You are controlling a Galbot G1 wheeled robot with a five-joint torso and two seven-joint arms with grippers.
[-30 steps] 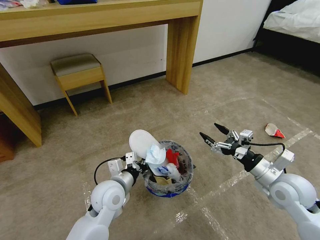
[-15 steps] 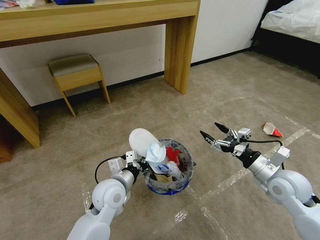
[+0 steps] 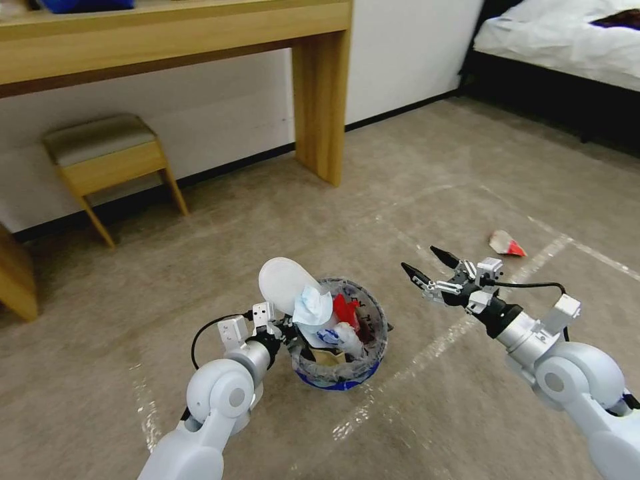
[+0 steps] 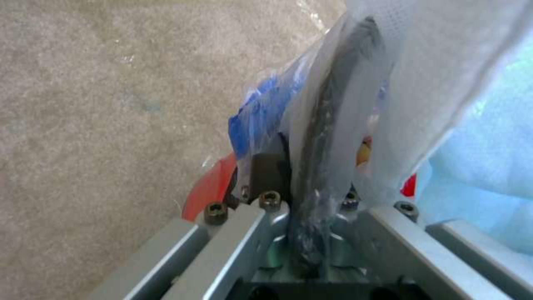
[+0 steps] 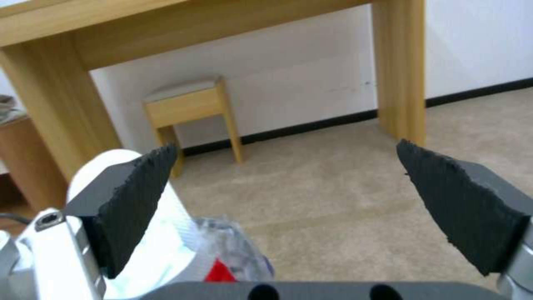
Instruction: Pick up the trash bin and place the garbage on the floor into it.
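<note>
Two pale grey arms with black-tipped grippers

Each arm had a rounded glossy grey-white joint, a silver cuff and a black wrist with white blocks and a looping black cable. The right gripper [image 3: 423,261] wore pointed, ridged black pads; the left gripper [image 3: 288,333] had aluminium links with dark hex screws.

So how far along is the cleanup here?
Mostly done: the bin is packed with litter, including a white slipper. In hand: the left end effector is clamped on the bin's rim. Left: one red-and-white scrap lies on the carpet to the right of the open, empty right end effector.
</note>
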